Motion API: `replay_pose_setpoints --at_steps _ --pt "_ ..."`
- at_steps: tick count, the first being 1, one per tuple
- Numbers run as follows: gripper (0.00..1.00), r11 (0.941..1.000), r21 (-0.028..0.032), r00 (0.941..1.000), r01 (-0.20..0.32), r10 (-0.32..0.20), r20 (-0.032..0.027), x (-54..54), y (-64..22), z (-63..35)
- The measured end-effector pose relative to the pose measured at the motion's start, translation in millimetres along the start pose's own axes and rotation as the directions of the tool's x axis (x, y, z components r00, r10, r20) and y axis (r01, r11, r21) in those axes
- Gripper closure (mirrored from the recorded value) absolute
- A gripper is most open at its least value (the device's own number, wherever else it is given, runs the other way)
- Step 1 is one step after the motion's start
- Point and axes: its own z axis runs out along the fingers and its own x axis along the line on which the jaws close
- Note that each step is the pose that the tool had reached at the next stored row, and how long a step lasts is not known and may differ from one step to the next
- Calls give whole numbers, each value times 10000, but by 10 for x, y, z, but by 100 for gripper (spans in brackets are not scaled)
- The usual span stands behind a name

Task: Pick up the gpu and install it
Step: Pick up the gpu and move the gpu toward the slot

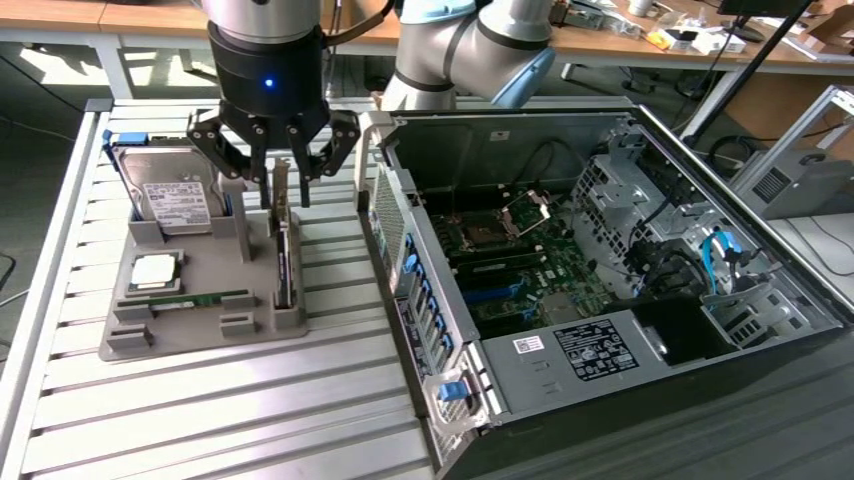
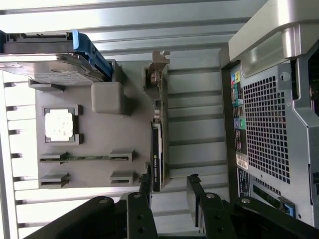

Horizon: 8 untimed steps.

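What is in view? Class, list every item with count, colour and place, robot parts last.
gpu: one, dark, silvery bracket, on edge in the tray.
hard drive: one, silver, white label, tray's far end.
processor: one, silvery, tray middle.
memory stick: one, green, tray's near part.
tray: one, grey, on the table.
computer case: one, grey, open, exterior view's right.
table: one, silvery slats, underneath.
arm: one, grey and blue, behind the case.
end effector: one, black, open, above the gpu.

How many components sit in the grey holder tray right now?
4: the hard drive at the far end, the processor mid-tray, the memory stick nearer the camera, and the gpu on edge beside the computer case. None seems hidden.
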Motion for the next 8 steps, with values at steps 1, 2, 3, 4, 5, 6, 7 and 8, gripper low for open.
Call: replay_pose_setpoints --at_steps 1,2,3,4,5,6,7,8 --pt "58 10000 0 10000 0 0 0 0 0 2" --pt "58 10000 0 10000 0 0 -1 0 0 4" --pt "58 10000 1 10000 -1 1 0 0 0 6" --pt "58 10000 0 10000 -1 1 0 0 0 9" --pt "58 10000 0 10000 0 0 0 0 0 11" --pt "58 10000 0 10000 0 0 0 0 -1 14" --pt "58 10000 0 10000 0 0 0 0 -1 17" --pt "58 10000 0 10000 0 0 0 1 -1 19"
